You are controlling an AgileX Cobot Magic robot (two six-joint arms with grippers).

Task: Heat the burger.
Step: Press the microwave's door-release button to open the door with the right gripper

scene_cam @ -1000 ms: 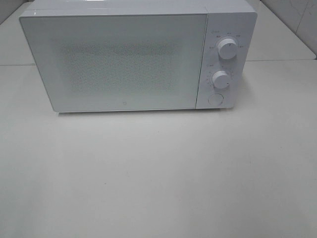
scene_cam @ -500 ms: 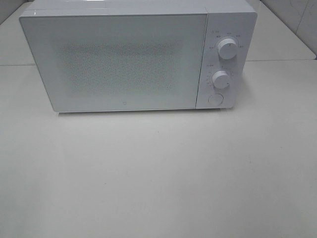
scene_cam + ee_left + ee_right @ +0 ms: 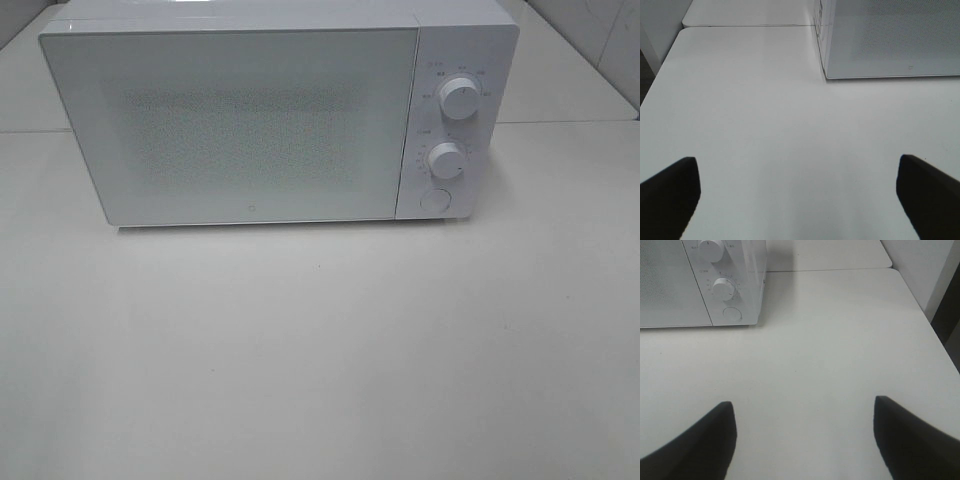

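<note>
The table [image 3: 320, 360] was a broad pale top, and the only thing standing on it was a white microwave [image 3: 455, 40] at the far side. Its door [image 3: 240, 120] was shut. To the right of the door sat two knobs, the upper [image 3: 459, 98] above the lower [image 3: 446, 160], with a round button [image 3: 434, 200] under them.

I could not see the burger anywhere, neither on the table nor through the speckled door. My guess was that it was already inside the microwave, but nothing showed that.

Both arms were held back from the microwave. The left claw [image 3: 796, 162] was spread wide over bare table near the door's left corner, with nothing between its dark fingers. The right claw [image 3: 803, 405] was also spread and empty, facing the panel side.

I would expect a small burger to be light and soft. The bun would dent under a hard squeeze, and the layers could slide apart if it were tipped. I would take hold low on opposite sides, across the patty and bottom bun, with a gentle pinch, and keep it level.

Which way it pointed I could not tell. A round burger has no long side to line up with, and its stack should run straight up if it sat flat.
</note>
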